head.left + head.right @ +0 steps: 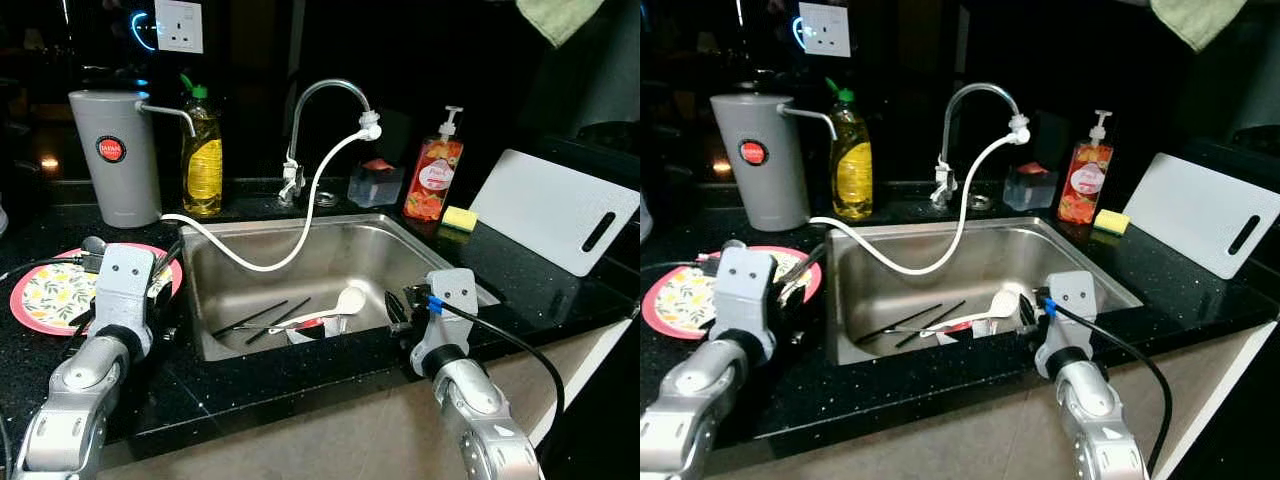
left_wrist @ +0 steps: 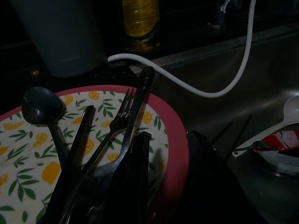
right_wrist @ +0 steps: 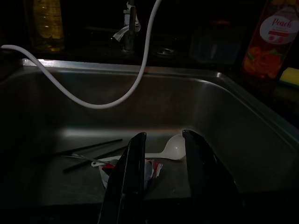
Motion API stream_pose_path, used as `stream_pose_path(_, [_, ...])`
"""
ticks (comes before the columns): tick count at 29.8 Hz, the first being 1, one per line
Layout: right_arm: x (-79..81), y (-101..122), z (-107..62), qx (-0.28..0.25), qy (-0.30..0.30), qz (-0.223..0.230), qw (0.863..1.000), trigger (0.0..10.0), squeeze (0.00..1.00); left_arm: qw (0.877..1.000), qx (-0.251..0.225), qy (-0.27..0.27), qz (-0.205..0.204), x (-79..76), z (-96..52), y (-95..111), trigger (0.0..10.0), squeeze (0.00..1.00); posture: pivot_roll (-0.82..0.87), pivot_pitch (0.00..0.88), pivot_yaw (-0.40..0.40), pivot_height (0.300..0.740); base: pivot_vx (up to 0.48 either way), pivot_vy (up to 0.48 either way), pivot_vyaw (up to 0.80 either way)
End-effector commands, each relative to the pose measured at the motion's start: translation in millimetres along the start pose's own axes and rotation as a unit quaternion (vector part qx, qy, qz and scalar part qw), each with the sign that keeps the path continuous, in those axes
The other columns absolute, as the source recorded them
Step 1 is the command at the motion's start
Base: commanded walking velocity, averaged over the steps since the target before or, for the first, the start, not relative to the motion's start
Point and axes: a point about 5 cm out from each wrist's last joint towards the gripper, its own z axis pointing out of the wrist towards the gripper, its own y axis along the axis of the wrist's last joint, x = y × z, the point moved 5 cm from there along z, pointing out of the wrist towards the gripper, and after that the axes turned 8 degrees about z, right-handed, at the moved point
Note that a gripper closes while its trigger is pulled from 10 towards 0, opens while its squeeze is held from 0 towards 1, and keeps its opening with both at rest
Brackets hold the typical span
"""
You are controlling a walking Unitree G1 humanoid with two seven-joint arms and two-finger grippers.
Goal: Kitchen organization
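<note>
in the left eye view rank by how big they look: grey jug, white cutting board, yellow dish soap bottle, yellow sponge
1. white cutting board and grey jug: too alike to rank
2. yellow dish soap bottle
3. yellow sponge

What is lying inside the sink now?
Inside the sink: black chopsticks, a white spoon, a red-and-white wrapper and the white hose. The near rim covers the front.

home kitchen | steel sink (image 1: 440, 262) | curved tap (image 1: 325, 95) | dish-soap bottle (image 1: 202, 160) | black countertop (image 1: 560, 290)
</note>
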Motion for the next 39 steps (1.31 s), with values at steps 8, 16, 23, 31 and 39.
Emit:
stream_pose_path(8, [-0.3,-3.7,-0.7,0.004,-0.002,0.007,1.0,10.0,0.0,1.0,0.002,-0.01,-0.003,-5.1,-2.5,0.4,10.0,0.0,0.0,0.0,-0.111,0.74,0.0,0.0,0.0])
stream_pose_path(16, [-0.4,-3.7,-0.1,0.001,-0.004,0.009,1.0,10.0,0.0,1.0,0.004,-0.012,0.0,-6.3,-0.9,-2.2,10.0,0.0,0.0,0.0,-0.1,0.74,0.0,0.0,0.0])
stream_pose_path(23, [-2.7,-2.2,-1.6,-0.001,-0.01,0.007,1.0,10.0,0.0,1.0,0.007,-0.016,0.0,-6.7,-0.6,-3.6,10.0,0.0,-0.02,0.0,-0.089,0.74,0.0,0.0,0.0])
stream_pose_path(31, [-5.4,-3.9,-4.6,0.002,-0.015,0.005,1.0,10.0,0.0,1.0,0.008,-0.014,0.0,-3.9,-0.8,-3.9,10.0,0.0,-0.02,0.0,-0.087,0.74,0.0,0.0,0.0])
stream_pose_path(39, [-2.5,-3.3,-3.5,-0.001,-0.015,0.009,1.0,10.0,0.0,1.0,0.008,-0.015,0.002,-3.7,0.6,-3.9,10.0,0.0,-0.02,0.0,-0.088,0.74,0.0,0.0,0.0])
